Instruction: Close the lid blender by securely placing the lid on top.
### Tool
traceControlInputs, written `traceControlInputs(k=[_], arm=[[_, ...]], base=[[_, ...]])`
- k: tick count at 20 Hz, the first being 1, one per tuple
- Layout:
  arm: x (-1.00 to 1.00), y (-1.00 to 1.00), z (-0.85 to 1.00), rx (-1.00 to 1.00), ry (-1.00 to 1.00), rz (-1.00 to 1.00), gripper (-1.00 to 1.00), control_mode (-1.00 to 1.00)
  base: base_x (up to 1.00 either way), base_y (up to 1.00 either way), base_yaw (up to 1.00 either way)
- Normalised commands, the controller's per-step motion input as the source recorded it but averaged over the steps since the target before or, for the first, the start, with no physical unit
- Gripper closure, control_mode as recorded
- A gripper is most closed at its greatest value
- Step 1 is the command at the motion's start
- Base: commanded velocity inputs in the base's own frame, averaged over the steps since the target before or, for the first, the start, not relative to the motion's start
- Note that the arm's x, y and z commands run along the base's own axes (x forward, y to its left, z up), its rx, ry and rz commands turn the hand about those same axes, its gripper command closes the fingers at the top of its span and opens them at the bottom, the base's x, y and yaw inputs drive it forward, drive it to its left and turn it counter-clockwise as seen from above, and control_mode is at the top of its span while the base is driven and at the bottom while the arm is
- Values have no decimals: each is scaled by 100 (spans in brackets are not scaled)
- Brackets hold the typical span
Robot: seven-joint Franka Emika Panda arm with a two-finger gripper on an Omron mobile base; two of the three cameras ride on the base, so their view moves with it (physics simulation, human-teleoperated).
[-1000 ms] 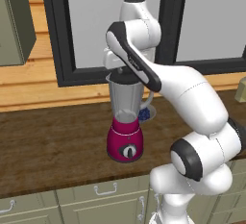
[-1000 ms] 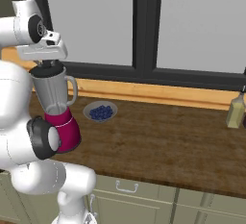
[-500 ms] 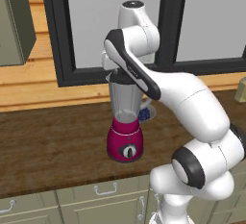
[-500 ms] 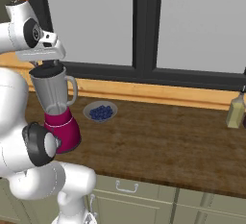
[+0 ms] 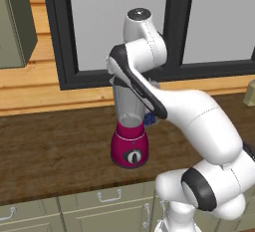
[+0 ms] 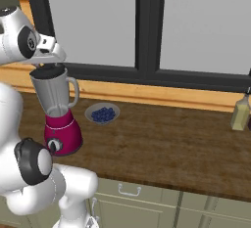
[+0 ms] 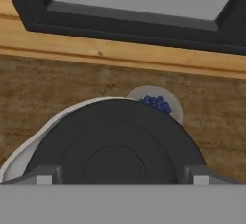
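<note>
my gripper (image 7: pixel 120 180) is spread wide just above the lid (image 7: pixel 115 143), which sits on the blender (image 6: pixel 56 112) jar. if it's seated crooked, i'd guess pulling away could knock it off.

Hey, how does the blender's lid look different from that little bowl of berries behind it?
The lid is a black disc with a raised round centre, while the bowl is pale grey and holds blue berries. The lid sits up on the mouth of the blender jar; the bowl rests down on the wooden counter. In the hand view the lid looks far larger, but it is much nearer the camera. Both are round.
</note>
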Motion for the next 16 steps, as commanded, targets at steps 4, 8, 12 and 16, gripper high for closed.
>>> traceControlInputs(k=[4, 8, 12, 16], arm=[[-11, -17, 3, 3, -2, -13, -100, -100], [-19, -18, 0, 7, 0, -10, -100, -100], [-24, -6, -8, 12, 0, -5, -100, -100], [-29, 0, -31, 15, 0, -1, -100, -100]], base=[[0, 0, 0], [0, 0, 0], [0, 0, 0], [0, 0, 0]])
